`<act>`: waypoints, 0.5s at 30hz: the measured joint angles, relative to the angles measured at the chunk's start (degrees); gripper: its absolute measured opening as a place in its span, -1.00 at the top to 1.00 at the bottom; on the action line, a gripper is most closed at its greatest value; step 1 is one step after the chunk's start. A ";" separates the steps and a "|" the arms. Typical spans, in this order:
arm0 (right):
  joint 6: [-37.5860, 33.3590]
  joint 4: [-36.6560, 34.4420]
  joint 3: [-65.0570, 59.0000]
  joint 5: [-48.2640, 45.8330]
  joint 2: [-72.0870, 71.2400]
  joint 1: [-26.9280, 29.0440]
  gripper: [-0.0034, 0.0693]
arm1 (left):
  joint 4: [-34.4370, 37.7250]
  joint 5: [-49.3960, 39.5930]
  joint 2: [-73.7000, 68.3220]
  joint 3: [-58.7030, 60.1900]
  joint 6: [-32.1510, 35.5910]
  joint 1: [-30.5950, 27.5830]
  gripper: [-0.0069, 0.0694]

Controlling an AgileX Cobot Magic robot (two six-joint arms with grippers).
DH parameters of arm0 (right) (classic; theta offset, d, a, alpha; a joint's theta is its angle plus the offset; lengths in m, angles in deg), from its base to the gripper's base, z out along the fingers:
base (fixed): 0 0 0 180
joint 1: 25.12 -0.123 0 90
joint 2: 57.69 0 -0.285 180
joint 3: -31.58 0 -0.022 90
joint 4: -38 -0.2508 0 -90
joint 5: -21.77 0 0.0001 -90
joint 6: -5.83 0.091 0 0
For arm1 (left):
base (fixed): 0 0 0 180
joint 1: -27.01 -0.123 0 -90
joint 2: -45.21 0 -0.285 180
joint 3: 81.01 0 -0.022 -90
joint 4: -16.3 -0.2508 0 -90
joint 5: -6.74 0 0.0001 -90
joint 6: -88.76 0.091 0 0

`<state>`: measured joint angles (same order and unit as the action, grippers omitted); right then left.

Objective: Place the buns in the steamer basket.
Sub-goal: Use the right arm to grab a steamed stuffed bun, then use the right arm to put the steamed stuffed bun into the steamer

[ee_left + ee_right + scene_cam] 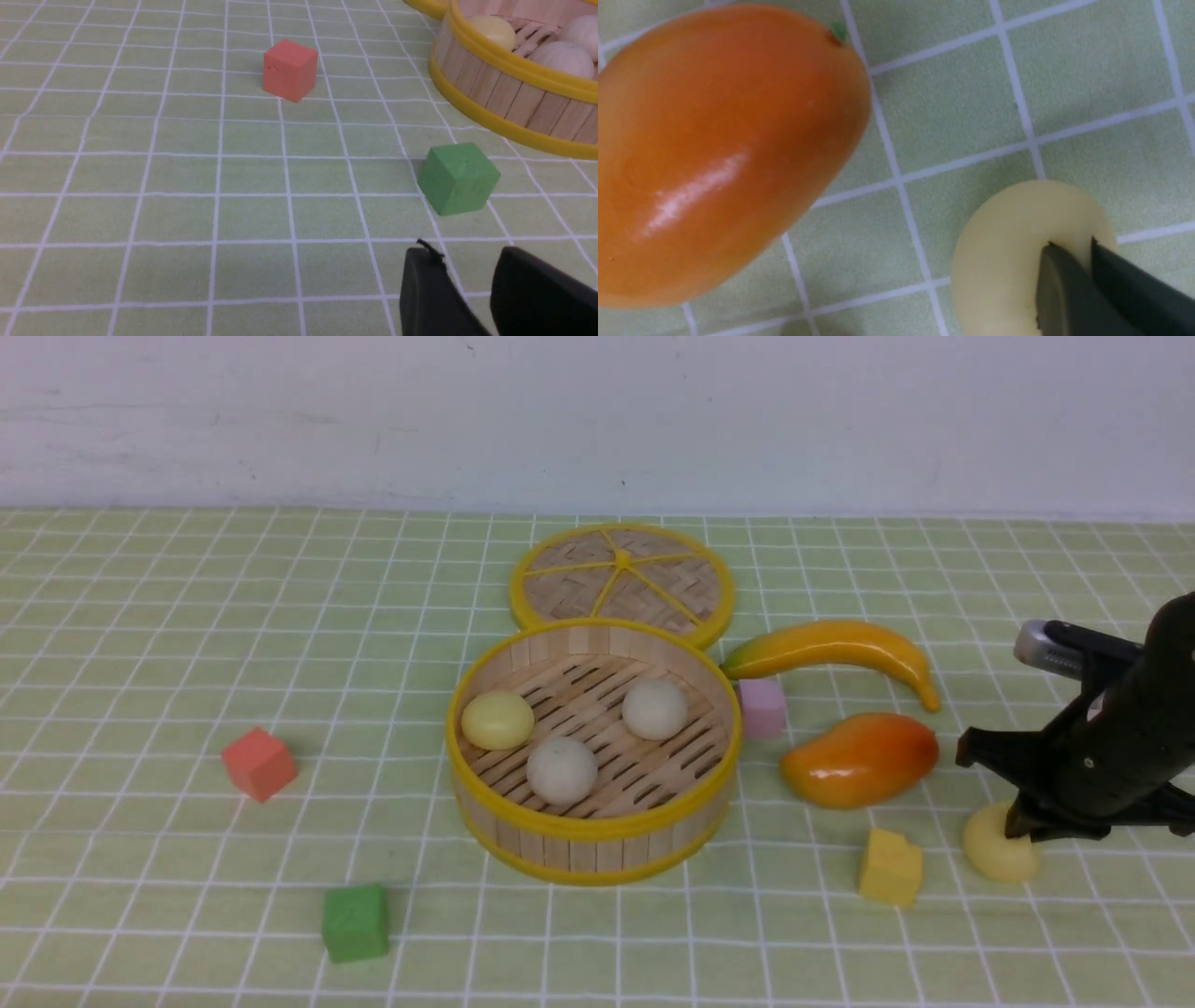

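The steamer basket point(594, 840), a round bamboo tub with a slatted floor, wooden-strip wall and yellow rims, stands upright mid-counter. Inside lie three smooth round buns: one pale yellow point(498, 720) and two off-white point(561, 770) point(654, 708). The fourth bun point(997, 855), pale yellow, sits on the counter toward its right edge, beside the glossy orange mango point(860, 759). The right gripper point(1087, 249) has its jaws pressed together, dug into that bun's soft surface. The left gripper point(467, 261) has its jaws spread, holding nothing.
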<state>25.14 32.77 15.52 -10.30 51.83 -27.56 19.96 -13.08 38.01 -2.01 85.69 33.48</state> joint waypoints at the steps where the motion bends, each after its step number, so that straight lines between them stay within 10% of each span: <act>1: 0.00 0.07 0.00 0.00 0.00 0.00 0.89 | 0.00 0.00 0.00 0.00 0.00 -0.55 0.27; 15: -9.00 -6.02 6.37 -5.62 -3.98 -3.34 0.89 | 0.00 0.00 0.00 0.00 0.05 -2.60 0.24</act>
<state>16.15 26.74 21.89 -15.92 47.85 -30.90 19.96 -13.08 38.01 -2.01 85.73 30.88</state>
